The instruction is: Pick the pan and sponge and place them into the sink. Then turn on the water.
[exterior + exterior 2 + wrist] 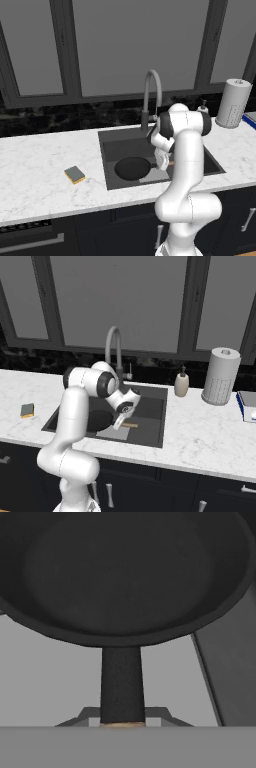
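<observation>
- Arm rises from the base in front of the counter [35,165], bends fwd at the elbow, forearm goes down into the sink [107,160].
- Wrist is turned downward; the gripper [119,423] is low inside the basin, just above the floor, near the right-middle part.
- Gripper is closed narrow on the handle of the pan [125,577]; in the hand view the dark neck of the handle runs straight down btw the finger tips, w/ a bit of light wood at the bottom.
- Pan is in the sink, left-front part of the basin, handle pointing right toward the hand. If it touches the floor, I cannot tell.
- Sponge [75,174] lies on the counter left of the sink, well apart from the arm.
- Faucet [151,95] stands behind the sink, just behind the arm's upper joint.
</observation>
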Robot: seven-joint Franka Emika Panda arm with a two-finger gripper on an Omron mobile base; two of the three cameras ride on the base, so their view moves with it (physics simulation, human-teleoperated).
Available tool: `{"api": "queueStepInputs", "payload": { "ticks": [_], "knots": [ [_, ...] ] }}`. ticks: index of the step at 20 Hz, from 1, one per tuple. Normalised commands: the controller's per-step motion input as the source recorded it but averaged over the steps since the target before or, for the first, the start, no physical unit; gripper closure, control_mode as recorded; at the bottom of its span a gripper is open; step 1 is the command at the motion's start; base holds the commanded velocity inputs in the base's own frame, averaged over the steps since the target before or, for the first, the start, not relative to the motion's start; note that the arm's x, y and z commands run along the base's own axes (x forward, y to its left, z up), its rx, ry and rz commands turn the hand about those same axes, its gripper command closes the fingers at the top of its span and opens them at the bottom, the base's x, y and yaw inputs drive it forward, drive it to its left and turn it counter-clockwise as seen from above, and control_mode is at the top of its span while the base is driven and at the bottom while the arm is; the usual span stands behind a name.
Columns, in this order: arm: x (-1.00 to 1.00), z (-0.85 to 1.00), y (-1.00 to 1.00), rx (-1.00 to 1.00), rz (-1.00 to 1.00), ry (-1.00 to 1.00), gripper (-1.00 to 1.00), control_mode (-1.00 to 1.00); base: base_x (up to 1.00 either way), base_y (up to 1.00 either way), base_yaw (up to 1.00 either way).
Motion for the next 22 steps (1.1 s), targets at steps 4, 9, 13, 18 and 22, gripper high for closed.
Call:
{"api": "queueStepInputs", "payload": {
  "ticks": [4,9,13,18,22],
  "knots": [
    [0.13,-0.23,-0.03,0.0,0.04,0.0,1.0,-1.0,0.0,0.0,0.0],
    [0.06,0.0,0.0,0.0,0.0,0.0,1.0,-1.0,0.0,0.0,0.0],
    [0.03,0.0,0.0,0.0,0.0,0.0,-1.0,-1.0,0.0,0.0,0.0],
    [0.0,0.0,0.0,0.0,0.0,0.0,-1.0,-1.0,0.0,0.0,0.0],
    [0.0,0.0,0.0,0.0,0.0,0.01,-1.0,-1.0,0.0,0.0,0.0]
  ]
}}
